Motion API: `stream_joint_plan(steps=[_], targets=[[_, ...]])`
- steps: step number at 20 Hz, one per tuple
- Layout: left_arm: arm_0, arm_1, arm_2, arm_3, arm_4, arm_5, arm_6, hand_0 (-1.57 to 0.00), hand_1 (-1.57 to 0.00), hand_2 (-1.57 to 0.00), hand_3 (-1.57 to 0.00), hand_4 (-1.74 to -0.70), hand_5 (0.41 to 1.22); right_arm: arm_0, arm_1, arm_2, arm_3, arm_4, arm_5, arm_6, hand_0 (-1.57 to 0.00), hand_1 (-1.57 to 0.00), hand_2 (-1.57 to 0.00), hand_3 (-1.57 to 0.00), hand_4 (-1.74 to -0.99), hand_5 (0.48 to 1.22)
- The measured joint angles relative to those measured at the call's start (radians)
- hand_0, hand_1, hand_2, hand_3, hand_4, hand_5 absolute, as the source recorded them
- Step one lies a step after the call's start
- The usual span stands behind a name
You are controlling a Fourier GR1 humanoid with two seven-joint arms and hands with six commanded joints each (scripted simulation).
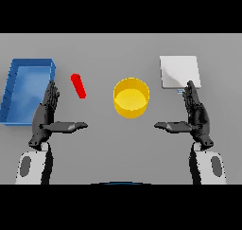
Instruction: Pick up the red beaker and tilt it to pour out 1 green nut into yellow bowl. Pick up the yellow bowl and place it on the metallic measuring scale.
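Grey table (104, 49) under yellow bowl (131, 98)

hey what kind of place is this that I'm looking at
Probably a lab-style bench for pouring and weighing: a plain grey table with a red beaker, a yellow bowl and a flat metallic measuring scale. A blue tray sits at the left.

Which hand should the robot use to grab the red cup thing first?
Probably the left. The red beaker stands upright on the table just ahead of the open left hand, on its inner side. The right hand, also open, is across the yellow bowl, near the metallic scale.
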Motion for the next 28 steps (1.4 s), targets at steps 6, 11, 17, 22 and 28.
stream_joint_plan(steps=[6, 11, 17, 22, 28], targets=[[0.004, 0.023, 0.017, 0.004, 0.017, -0.015, -0.001, 0.0, 0.0, 0.0, 0.0, -1.15, 0.599, -0.015, -0.006, -0.01, 0.018, -0.005, 0.0, 0.001, 0.0, 0.0, 0.0, 0.0, -1.167, 0.599], [0.085, 0.09, -0.053, -0.13, -0.058, -0.045, 0.013, 0.0, 0.0, 0.0, 0.0, -1.16, 0.6, 0.083, -0.073, 0.105, -0.078, 0.275, -0.088, -0.102, 0.0, 0.0, 0.0, 0.0, -1.162, 0.591], [0.069, 0.103, -0.068, -0.09, -0.103, -0.043, 0.035, 0.0, 0.0, 0.0, 0.0, -1.17, 0.605, 0.107, -0.066, 0.112, -0.118, 0.243, -0.06, -0.093, 0.0, 0.0, 0.0, 0.0, -1.224, 0.611], [-0.072, 0.08, -0.065, 0.096, -0.152, -0.019, 0.004, 0.0, 0.0, 0.0, 0.0, -1.23, 0.629, 0.095, -0.076, 0.101, -0.11, 0.233, -0.053, -0.087, 0.0, 0.0, 0.0, 0.0, -1.26, 0.633], [-0.21, 0.075, -0.032, 0.28, -0.162, -0.007, -0.053, 0.0, 0.0, 0.0, 0.0, -1.27, 0.673, 0.097, -0.075, 0.104, -0.118, 0.228, -0.046, -0.111, 0.0, 0.0, 0.0, 0.0, -1.274, 0.635]])
